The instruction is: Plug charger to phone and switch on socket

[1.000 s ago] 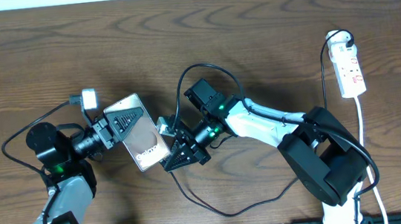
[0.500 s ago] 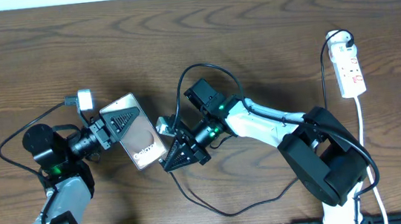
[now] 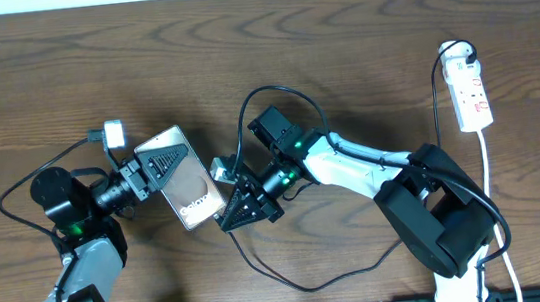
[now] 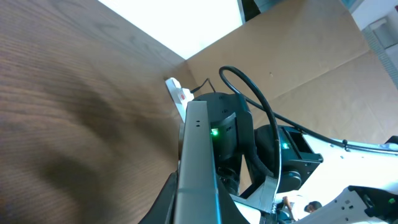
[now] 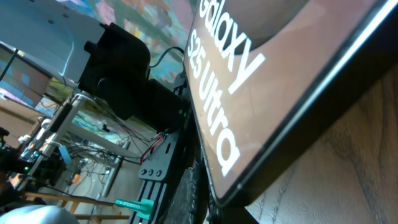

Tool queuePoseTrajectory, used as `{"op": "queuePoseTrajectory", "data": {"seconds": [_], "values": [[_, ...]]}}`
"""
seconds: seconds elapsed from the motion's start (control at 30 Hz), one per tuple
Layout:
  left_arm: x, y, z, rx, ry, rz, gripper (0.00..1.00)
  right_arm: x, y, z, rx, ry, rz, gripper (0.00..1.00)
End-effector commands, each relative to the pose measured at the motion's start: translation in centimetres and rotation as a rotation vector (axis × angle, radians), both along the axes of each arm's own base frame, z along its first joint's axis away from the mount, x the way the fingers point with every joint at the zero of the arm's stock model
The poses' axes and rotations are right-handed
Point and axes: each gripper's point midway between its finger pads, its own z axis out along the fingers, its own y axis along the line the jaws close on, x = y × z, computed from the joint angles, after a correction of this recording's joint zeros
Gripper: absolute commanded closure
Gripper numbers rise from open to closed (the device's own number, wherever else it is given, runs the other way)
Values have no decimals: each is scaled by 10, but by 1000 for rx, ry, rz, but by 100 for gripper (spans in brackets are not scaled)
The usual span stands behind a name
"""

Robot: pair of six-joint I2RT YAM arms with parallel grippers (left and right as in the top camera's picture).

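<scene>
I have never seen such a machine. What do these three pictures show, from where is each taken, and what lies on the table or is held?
It is a robot with two arms at a wooden table; each arm ends in a two-finger gripper. One picture looks down from above; the other two come from cameras on the wrists, so they look tilted and close. The left gripper holds the phone, glossy side up; the right wrist camera reads "Galaxy S25 Ultra" on it. The right gripper is at the phone's lower end; whether it grips anything I cannot tell. The charger, a thin black cable, loops on the table near it. The white socket lies far to the right.
</scene>
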Motion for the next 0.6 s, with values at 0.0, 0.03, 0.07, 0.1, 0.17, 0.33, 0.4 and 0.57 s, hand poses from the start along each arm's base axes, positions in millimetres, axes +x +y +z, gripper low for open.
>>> {"op": "queuePoseTrajectory", "data": {"seconds": [0.0,0.03,0.07,0.1,0.17,0.33,0.4,0.57], "values": [[1,1,5,-12,14,0,93,-1,3,5,18,13,12,99],[1,1,5,-12,14,0,92,-1,3,5,18,13,12,99],[0,1,5,-12,14,-1,93,-1,3,5,18,13,12,99],[0,1,5,-12,13,-4,92,-1,3,5,18,13,12,99],[-2,0,6,-5,-3,-17,93,-1,3,5,18,14,12,99],[-4,-1,6,3,-21,-31,93,-1,3,5,18,14,12,99],[-6,-2,6,3,-22,-42,93,-1,3,5,18,14,12,99],[-7,-2,6,2,-21,-49,92,-1,3,5,18,13,11,99]]}}
